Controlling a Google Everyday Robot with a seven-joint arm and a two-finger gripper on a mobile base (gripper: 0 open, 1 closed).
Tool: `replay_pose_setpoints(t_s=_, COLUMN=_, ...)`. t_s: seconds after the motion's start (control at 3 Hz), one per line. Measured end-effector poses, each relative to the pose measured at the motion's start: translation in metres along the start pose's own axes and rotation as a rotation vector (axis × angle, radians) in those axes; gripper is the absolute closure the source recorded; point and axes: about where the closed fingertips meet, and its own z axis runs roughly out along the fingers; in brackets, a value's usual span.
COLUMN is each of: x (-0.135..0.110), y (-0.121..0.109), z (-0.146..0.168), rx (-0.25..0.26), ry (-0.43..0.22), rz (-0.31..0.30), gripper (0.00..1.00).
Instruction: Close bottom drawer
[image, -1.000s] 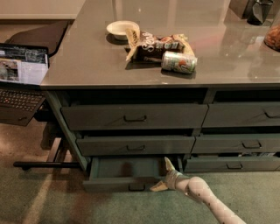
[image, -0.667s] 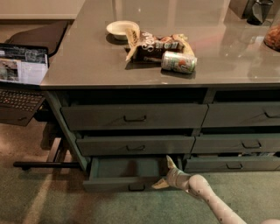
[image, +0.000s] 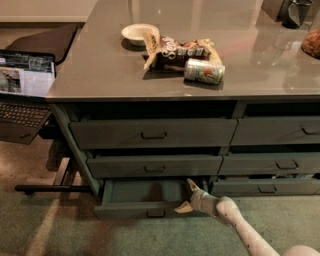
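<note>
The bottom drawer (image: 140, 192) stands pulled out at the foot of the left column of the grey-green cabinet. Its plain green floor shows, and its low front panel carries a small dark handle (image: 156, 214). My gripper (image: 188, 196) is at the drawer's right front corner. It is open, with one finger up over the drawer's right side and the other down at the front panel. My pale arm (image: 240, 229) runs in from the lower right. The gripper holds nothing.
Two taller drawers (image: 152, 132) sit above, slightly ajar. On the counter (image: 100, 70) are a white bowl (image: 137, 33), a chip bag (image: 175, 50) and a can (image: 204, 71). A laptop (image: 22, 95) on a stand is at left. Green carpet (image: 100, 237) lies in front.
The drawer has not moved, but my gripper has moved slightly at its front right corner. Nothing else moved.
</note>
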Motion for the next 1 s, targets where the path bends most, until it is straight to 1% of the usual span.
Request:
replay_pose_setpoints(t_s=0.33, x=-0.002, y=0.0, z=-0.002, rx=0.0, ry=0.0, rz=0.0, gripper=0.41)
replay_pose_setpoints(t_s=0.67, x=-0.002, y=-0.001, z=-0.004, rx=0.017, ry=-0.005, rz=-0.002, gripper=0.51)
replay_pose_setpoints(t_s=1.0, x=-0.005, y=-0.011, z=-0.011, rx=0.076, ry=-0.024, rz=-0.008, gripper=0.55)
